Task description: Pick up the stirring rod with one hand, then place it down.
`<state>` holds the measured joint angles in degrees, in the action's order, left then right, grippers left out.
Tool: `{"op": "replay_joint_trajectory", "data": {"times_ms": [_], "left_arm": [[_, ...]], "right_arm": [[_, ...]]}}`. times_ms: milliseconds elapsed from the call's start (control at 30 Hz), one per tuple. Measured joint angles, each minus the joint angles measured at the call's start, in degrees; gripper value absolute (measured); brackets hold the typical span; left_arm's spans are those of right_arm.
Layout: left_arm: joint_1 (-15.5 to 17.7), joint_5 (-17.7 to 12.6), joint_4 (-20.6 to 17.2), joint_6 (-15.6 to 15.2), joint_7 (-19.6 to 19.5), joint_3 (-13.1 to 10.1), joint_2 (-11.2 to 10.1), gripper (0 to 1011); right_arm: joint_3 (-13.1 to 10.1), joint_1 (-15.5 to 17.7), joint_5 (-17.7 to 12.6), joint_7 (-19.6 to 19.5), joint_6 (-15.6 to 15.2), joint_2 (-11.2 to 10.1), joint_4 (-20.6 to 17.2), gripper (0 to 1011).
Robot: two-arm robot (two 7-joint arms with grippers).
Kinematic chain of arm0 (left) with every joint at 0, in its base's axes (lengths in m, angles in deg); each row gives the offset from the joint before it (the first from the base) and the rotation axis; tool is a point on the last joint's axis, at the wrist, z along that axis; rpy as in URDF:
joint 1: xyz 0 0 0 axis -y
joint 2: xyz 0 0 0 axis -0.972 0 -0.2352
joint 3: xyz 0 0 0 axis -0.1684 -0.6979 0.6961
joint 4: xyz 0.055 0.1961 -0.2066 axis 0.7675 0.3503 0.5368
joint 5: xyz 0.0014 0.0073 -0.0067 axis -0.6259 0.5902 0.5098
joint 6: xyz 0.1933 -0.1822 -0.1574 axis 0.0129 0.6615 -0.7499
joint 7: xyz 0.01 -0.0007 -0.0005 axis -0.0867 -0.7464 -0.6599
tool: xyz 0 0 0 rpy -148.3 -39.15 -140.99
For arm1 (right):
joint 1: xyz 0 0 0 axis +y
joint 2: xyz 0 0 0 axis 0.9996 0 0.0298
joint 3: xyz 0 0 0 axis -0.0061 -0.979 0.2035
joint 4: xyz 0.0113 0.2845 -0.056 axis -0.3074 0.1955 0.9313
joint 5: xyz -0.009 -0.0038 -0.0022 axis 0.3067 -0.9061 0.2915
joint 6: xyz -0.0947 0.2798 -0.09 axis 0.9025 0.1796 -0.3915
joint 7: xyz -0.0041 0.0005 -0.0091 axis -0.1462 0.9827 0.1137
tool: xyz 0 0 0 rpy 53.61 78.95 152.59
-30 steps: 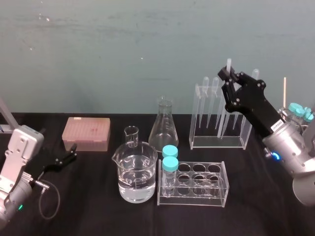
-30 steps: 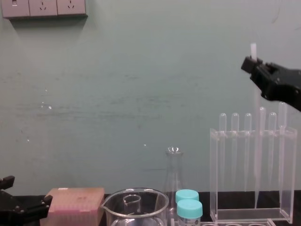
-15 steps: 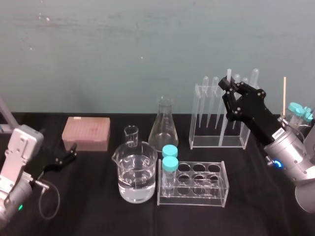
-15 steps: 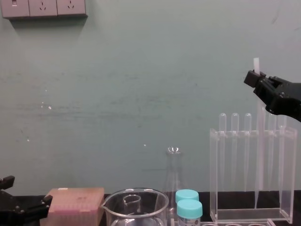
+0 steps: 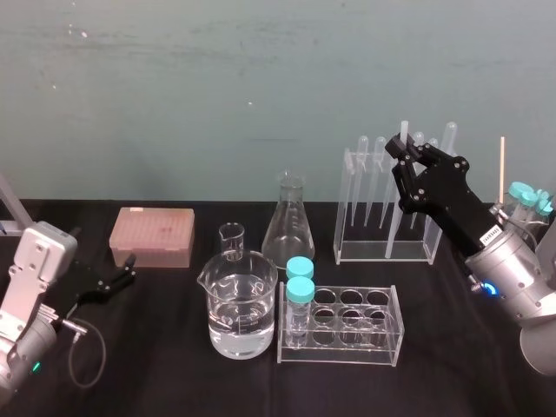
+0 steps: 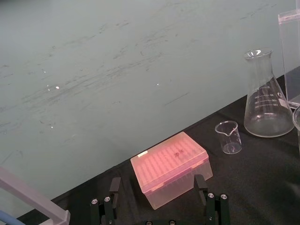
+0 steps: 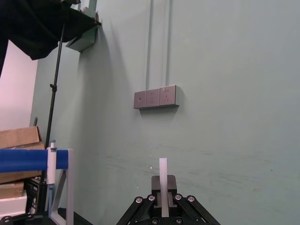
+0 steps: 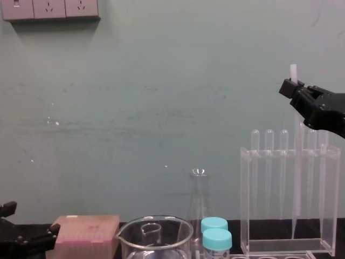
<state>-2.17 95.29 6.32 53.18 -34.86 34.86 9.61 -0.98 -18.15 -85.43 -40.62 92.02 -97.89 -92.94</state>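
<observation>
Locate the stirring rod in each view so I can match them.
Head view: stirring rod near upright in the right gripper, at the clear rack.
Chest view: far right, lower end inside the rack.
Right wrist view: clamped in that gripper.
Left wrist view: idle left gripper, rack's corner beyond.
Shared landmark: the rack.

On black table (image 5: pixel 165 365): pink box (image 5: pixel 151 235) at left, small beaker (image 5: pixel 232 240) just behind large beaker (image 5: pixel 241 301) part full of clear liquid, flask (image 5: pixel 289 221) near – tube rack (image 5: pixel 352 328) holding two teal-capped tubes (image 5: pixel 300 291) – pipettes (image 5: pixel 380 174) upright in clear rack (image 5: pixel 382 252) behind.
</observation>
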Motion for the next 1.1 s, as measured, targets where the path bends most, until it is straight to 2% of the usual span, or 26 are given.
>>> {"op": "replay_joint_trajectory", "data": {"times_ms": [1100], "left_arm": [[0.0, 0.0, 0.0, 0.0, 0.0, 0.0, 0.0, 1000]], "right_arm": [[0.0, -0.1, 0.0, 0.0, 0.1, 0.0, 0.0, 69]]}}
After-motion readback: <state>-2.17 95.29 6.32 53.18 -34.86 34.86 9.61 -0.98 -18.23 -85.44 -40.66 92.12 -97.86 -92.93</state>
